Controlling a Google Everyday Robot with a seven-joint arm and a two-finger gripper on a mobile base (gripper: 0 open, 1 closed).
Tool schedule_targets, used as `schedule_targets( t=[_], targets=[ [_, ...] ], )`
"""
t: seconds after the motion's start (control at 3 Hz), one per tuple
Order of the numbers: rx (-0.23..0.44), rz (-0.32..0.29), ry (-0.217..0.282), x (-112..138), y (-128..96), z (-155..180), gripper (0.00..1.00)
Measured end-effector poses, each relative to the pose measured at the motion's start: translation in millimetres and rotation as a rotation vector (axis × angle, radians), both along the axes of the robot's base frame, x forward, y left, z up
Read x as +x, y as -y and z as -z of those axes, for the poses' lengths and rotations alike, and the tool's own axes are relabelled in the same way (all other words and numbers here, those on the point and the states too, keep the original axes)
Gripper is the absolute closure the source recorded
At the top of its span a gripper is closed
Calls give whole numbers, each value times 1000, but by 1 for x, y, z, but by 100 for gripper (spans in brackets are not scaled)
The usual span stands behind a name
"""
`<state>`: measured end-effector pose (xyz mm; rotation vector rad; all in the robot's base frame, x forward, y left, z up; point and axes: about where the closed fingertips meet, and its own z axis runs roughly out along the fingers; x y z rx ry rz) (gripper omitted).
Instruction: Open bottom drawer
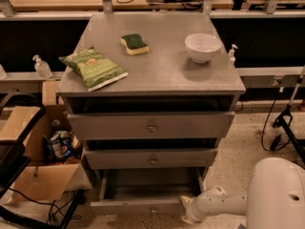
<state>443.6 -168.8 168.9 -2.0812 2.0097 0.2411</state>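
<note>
The grey cabinet (157,75) has three drawers. The bottom drawer (138,207) has a slim front panel with a small round knob (152,211). It stands pulled out towards me, and its shallow grey inside (150,185) shows. My gripper (187,213), on a white arm (224,204) coming from the lower right, is low at the right end of the bottom drawer's front panel. The middle drawer (152,159) and the top drawer (152,125) each stick out a little.
On the cabinet top lie a green chip bag (93,68), a green and yellow sponge (134,43) and a white bowl (202,46). Open cardboard boxes (43,175) and cables sit on the floor at the left. A black stand and cable (286,123) are at the right.
</note>
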Motion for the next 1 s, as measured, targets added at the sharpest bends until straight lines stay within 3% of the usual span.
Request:
schedule_targets(
  t=[1.0],
  targets=[
    [0, 0, 0, 0, 0, -1, 0]
  ],
)
